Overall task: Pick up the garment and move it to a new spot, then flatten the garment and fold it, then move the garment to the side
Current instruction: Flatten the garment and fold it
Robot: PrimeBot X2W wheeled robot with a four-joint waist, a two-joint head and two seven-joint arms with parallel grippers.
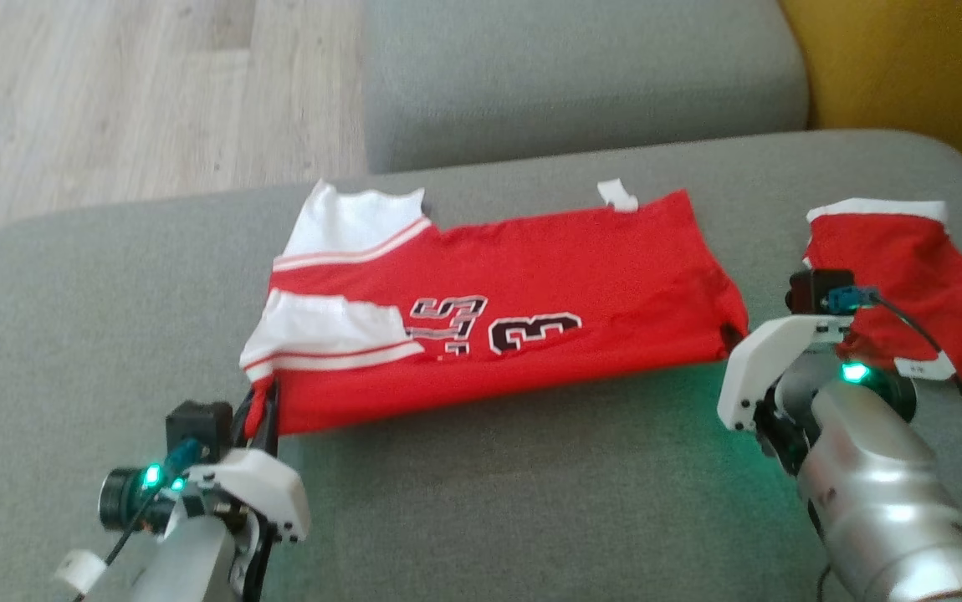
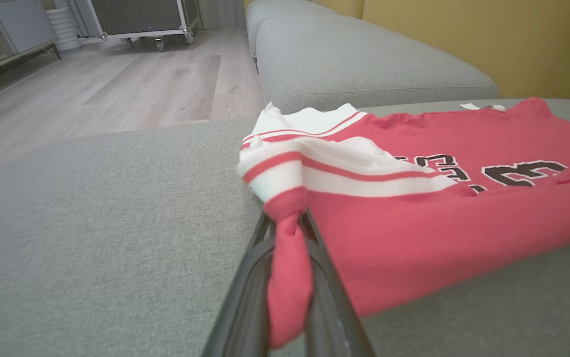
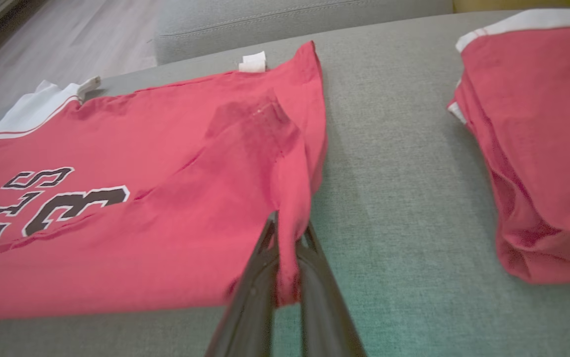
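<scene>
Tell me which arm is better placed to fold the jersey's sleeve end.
Left. The left end effector is shut on the jersey corner by the white sleeve; the right end effector holds the opposite corner.

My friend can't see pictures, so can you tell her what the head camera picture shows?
A red jersey with white trim and black numbers lies spread on a grey sofa cushion, its two near corners pinched by the left end effector and the right end effector. Another red garment lies to its right.
</scene>
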